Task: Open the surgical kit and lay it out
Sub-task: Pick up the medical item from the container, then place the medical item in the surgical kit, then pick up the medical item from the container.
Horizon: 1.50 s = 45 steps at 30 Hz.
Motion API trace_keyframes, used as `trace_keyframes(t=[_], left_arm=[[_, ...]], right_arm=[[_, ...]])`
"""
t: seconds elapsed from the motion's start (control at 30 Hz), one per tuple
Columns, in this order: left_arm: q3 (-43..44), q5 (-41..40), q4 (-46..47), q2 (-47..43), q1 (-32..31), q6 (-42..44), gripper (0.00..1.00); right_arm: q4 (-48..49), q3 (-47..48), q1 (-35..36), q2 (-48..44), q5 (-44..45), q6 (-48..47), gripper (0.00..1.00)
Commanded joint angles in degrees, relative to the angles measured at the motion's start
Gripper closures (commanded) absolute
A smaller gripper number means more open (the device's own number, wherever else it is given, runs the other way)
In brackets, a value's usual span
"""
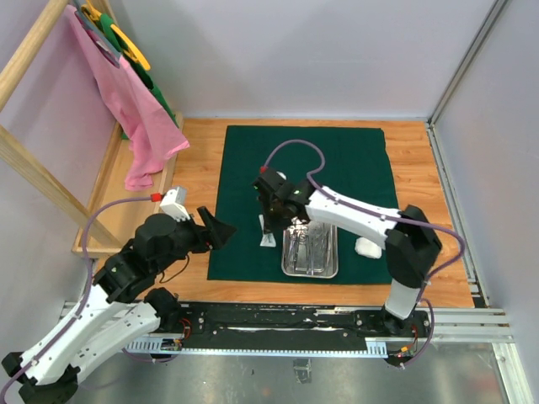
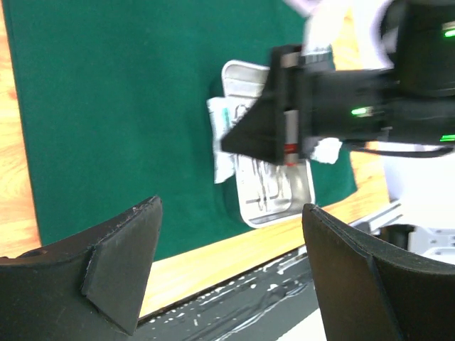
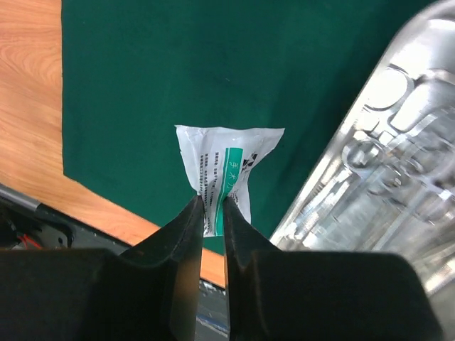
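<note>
White packet (image 3: 227, 162) pinched in right pincer (image 3: 211, 203) (beside steel tray (image 3: 370, 177)); left pincer (image 2: 229, 213) gapes.

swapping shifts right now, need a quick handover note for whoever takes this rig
Left gripper: open, empty, near the left edge of the green cloth.
Right gripper: shut on the white packet, just left of the steel tray.
Gauze wad lies on the cloth right of the tray; instruments sit in the tray.
Done: cloth spread flat.
Left: place packet, likely lay out the instruments.
</note>
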Motion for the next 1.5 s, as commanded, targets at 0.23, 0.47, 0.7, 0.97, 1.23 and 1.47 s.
trace_keyframes(t=[0.23, 0.47, 0.7, 0.97, 1.23, 1.47], left_arm=[[6.2, -1.2, -6.0, -5.0, 0.5, -4.2, 0.16], [5.6, 0.1, -6.7, -5.5, 0.5, -4.3, 0.16], [6.2, 0.0, -7.4, -5.5, 0.5, -4.0, 0.16], [8.4, -0.2, -7.8, -2.2, 0.5, -2.9, 0.15], [1.3, 3.1, 3.0, 4.8, 0.4, -5.2, 0.16], [-0.1, -2.8, 12.3, 22.3, -8.9, -4.4, 0.13]], right_arm=[[1.2, 13.7, 6.9, 19.1, -1.9, 3.1, 0.95], [2.1, 14.1, 9.0, 21.9, -2.1, 6.9, 0.79], [3.3, 13.6, 9.5, 20.8, -2.2, 7.0, 0.58], [-0.9, 7.3, 6.7, 4.6, 0.9, -2.4, 0.48], [-0.5, -13.2, -3.7, -19.7, -0.7, -9.9, 0.40], [-1.0, -21.2, -9.6, -23.1, 0.4, -14.4, 0.48]])
